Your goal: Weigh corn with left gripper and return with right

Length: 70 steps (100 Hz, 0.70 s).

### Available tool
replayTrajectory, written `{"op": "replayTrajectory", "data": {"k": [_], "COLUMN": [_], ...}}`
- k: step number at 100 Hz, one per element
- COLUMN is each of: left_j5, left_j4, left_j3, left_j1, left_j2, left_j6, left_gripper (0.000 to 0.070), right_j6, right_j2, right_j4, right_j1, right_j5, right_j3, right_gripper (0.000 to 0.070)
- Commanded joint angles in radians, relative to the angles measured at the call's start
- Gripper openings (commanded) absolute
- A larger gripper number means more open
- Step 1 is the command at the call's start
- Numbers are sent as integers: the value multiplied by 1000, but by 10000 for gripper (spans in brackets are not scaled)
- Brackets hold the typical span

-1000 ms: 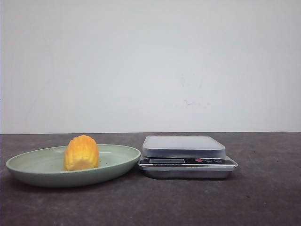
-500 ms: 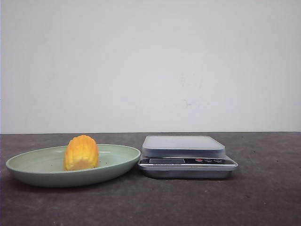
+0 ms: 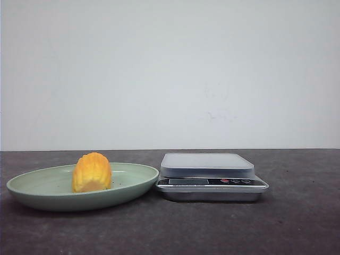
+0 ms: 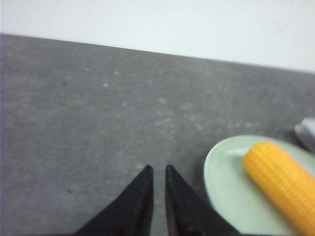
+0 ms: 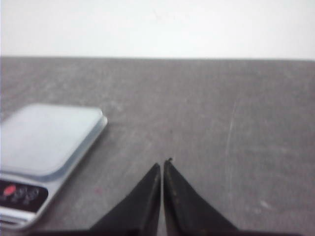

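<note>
The corn (image 3: 92, 172), a stubby yellow-orange cob chunk, lies in the pale green plate (image 3: 32, 191) at the left of the table. It also shows in the left wrist view (image 4: 283, 182) on the plate (image 4: 226, 187). The silver kitchen scale (image 3: 210, 175) stands just right of the plate, its platform bare. My left gripper (image 4: 158, 169) hovers over bare table beside the plate, its jaws nearly together with only a thin slit, holding nothing. My right gripper (image 5: 163, 164) is shut and empty over the table beside the scale (image 5: 47, 140). Neither gripper shows in the front view.
The dark grey tabletop (image 3: 297, 223) runs back to a plain white wall (image 3: 170, 74). The plate and the scale almost touch each other.
</note>
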Motion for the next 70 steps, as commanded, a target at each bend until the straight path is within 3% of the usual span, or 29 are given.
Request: {"op": "replayTrajectory", "data": {"k": [1, 11, 21, 35, 45, 54, 70], "left_j5": [7, 31, 46, 122, 151, 110, 92], "left_j4": [17, 6, -6, -7, -67, -193, -363], "left_j3": [-18, -18, -17, 14, 116, 285, 629], "left_j1": [3, 3, 3, 3, 3, 3, 3], "left_j2": [0, 0, 0, 0, 2, 31, 209], "left_j6": [-157, -285, -363, -502, -567, -514, -232], "left_gripper": [0, 0, 0, 4, 11, 11, 11], "right_j6": [16, 49, 125, 269, 283, 227, 82], "right_j2": [-1, -1, -1, -1, 0, 26, 221], "right_j4": [29, 74, 120, 164, 113, -5, -206], "right_j1": [2, 2, 2, 2, 2, 0, 0], "right_j5": [-2, -3, -11, -103, -132, -102, -46], "right_j3": [-2, -2, -2, 23, 121, 270, 576], "right_gripper": [3, 3, 3, 3, 3, 3, 3]}}
